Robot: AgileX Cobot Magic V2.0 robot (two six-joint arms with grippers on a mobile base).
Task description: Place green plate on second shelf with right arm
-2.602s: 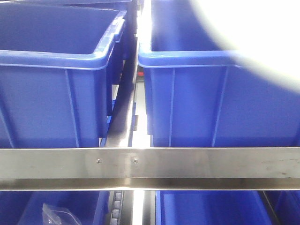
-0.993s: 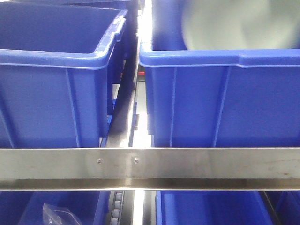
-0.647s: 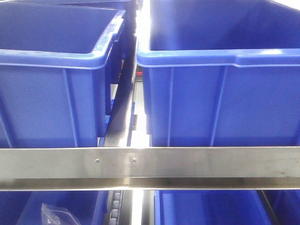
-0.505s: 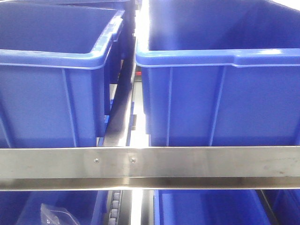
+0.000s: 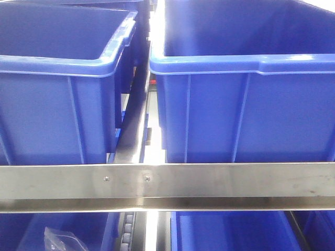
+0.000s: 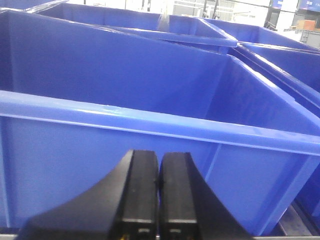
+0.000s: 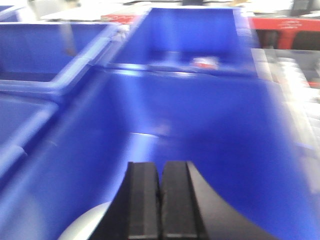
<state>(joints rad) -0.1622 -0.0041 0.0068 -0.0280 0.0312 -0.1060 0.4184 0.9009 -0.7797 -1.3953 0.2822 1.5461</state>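
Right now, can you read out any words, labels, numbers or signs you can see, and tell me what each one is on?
No readable text in any view.
The blue bins and the metal shelf rail are plain.
A small red and white thing in the far bin is too blurred to read.
Background screens are too small to read.

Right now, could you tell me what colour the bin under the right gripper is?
Solid blue bin, clearest in the right wrist view, beneath the right gripper.

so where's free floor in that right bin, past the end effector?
Right bin: its floor is bare ahead of the right end effector, up to the far wall. Crowded only near-left, where the green plate peeks out under the fingers. Left bin: interior mostly hidden.
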